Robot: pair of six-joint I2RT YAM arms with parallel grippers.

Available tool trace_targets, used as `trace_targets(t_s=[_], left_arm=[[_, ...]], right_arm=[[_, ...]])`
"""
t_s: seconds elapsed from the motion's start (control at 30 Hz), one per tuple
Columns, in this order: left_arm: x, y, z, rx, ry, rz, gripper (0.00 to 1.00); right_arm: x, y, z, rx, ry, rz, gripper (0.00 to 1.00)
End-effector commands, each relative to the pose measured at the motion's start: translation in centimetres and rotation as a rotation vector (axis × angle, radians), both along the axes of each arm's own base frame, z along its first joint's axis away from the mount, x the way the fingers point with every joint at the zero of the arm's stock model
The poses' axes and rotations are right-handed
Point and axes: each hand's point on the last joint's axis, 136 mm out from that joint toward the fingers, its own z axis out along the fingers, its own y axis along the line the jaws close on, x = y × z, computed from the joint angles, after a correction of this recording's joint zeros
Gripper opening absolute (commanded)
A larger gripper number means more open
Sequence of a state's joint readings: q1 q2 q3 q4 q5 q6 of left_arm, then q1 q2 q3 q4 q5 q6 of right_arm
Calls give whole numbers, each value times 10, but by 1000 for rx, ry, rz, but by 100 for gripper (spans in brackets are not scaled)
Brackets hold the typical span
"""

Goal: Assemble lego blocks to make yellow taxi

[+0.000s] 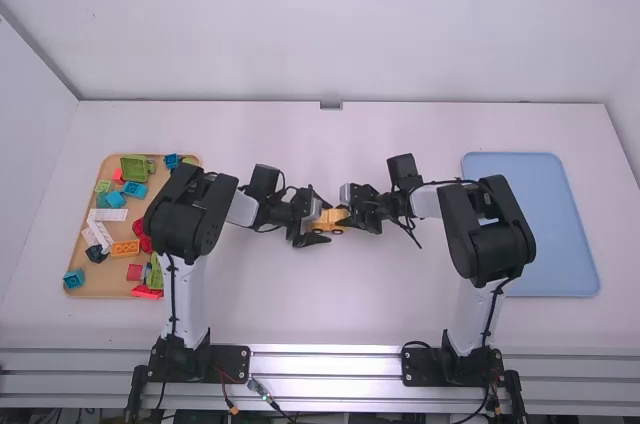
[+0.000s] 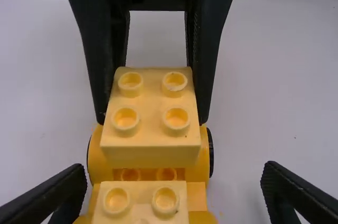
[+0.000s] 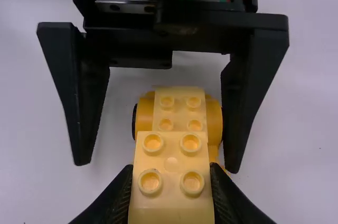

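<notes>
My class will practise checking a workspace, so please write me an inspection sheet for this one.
Surface: white table.
Job's things: wheeled yellow vehicle between the grippers; yellow block at its top, whether fully seated cannot be told.
Clutter: mixed blocks in a tan tray at left; blue tray at right.
Left gripper: fingers apart.
Right gripper: fingers closed on the yellow block.
Cables: black cable along the left arm, another along the right.
Surroundings: white wall behind; metal rails along the near edge.

No readable text, labels, brands, numbers or signs appear on anything here.
</notes>
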State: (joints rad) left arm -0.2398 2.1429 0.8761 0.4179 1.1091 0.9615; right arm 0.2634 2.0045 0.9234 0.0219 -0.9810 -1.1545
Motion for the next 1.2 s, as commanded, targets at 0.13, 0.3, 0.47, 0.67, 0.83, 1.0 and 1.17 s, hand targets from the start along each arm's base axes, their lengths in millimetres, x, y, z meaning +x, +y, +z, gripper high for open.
trace_targets(t_s=[0.13, 0.3, 0.47, 0.67, 0.83, 1.0, 1.17], left_arm=[[-1, -1, -5, 5, 12, 0, 76], [-1, 0, -7, 13, 17, 6, 73], [-1, 1, -10, 26, 21, 14, 73], [-1, 1, -11, 30, 25, 15, 52], [-2, 1, -11, 28, 28, 13, 49], [-3, 2, -12, 31, 38, 13, 47], [-3, 2, -12, 31, 41, 13, 46]], right_arm=[[4, 1, 8, 9, -12, -1, 0], [2, 2, 5, -9, -5, -1, 0], [2, 1, 4, -15, 0, -5, 0], [1, 1, 4, -15, 0, -3, 0], [-2, 5, 3, -23, -11, 14, 0], [-4, 9, -2, -56, -21, 21, 0], [-4, 9, -2, -55, -21, 21, 0]])
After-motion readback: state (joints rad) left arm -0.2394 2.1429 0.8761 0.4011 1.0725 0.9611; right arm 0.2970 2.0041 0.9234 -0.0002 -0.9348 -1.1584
